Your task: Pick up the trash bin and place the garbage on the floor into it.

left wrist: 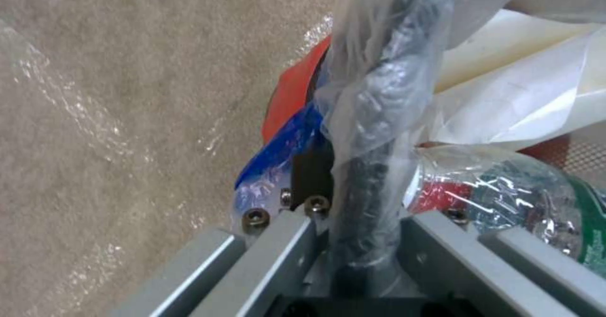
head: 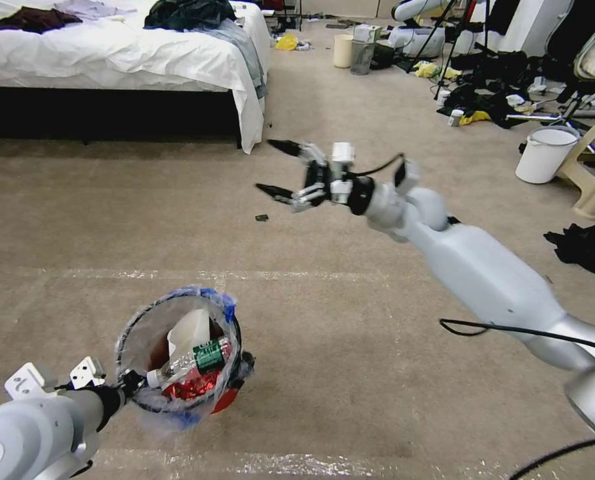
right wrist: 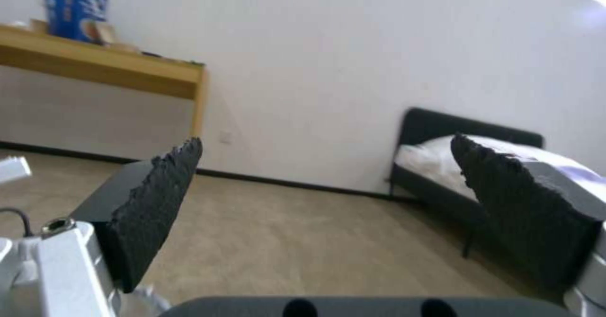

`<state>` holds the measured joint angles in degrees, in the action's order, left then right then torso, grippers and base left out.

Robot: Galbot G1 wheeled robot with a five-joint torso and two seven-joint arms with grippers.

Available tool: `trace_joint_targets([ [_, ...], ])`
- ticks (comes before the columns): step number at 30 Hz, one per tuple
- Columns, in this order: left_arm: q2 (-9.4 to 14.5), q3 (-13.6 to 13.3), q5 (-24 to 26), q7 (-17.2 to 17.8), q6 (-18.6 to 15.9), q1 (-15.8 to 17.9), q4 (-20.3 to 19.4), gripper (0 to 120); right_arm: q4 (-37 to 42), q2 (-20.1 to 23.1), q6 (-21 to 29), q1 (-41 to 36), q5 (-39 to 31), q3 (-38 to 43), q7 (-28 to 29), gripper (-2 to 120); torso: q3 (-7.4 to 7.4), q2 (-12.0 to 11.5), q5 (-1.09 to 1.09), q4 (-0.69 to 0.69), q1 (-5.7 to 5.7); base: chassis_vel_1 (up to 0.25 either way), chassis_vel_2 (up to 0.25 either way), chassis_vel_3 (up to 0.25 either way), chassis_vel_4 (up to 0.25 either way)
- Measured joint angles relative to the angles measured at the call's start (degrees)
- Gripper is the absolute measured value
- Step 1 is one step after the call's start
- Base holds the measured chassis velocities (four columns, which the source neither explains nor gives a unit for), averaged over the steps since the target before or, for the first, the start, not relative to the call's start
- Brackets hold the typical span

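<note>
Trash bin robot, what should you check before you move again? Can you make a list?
1. Left gripper clamped on the rim of the trash bin: ok, the fingers pinch the rim and the bag.
2. Bin upright: not ok, it tilts toward the head camera.
3. Garbage inside: ok, the green-labelled bottle, white paper and red wrapper sit in it.
4. Right gripper empty: ok, open, in the air above the floor.
5. Litter left: cannot tell; a small dark scrap lies on the carpet beneath the right gripper.
</note>
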<state>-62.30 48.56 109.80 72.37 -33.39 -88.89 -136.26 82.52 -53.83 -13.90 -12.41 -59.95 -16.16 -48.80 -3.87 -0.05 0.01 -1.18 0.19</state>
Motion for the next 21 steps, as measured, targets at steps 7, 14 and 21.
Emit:
trace_joint_targets([
  [7, 2.0, 0.4, 5.6, 2.9, 1.9, 2.8, 0.9, 0, 0.7, 1.8, -0.6, -6.1, 1.7, 3.2, 0.4, 100, 0.00, 0.0, -0.01, 0.01, 0.00, 0.000, 0.000, 0.000, 0.000],
  [14, 5.3, 1.1, 9.6, 5.1, 3.8, 4.7, 1.9, 0, 0.8, 1.3, -0.7, -9.3, 3.1, 4.3, 1.3, 100, 0.00, 0.0, -0.02, 0.02, 0.00, 0.000, 0.000, 0.000, 0.000],
  [21, 6.0, 0.0, 10.0, 6.2, 3.7, 5.2, 4.9, 0, 0.4, 1.2, -0.8, -9.4, 3.5, 3.7, 1.9, 100, 0.00, 0.0, -0.03, 0.02, 0.00, 0.000, 0.000, 0.000, 0.000],
])
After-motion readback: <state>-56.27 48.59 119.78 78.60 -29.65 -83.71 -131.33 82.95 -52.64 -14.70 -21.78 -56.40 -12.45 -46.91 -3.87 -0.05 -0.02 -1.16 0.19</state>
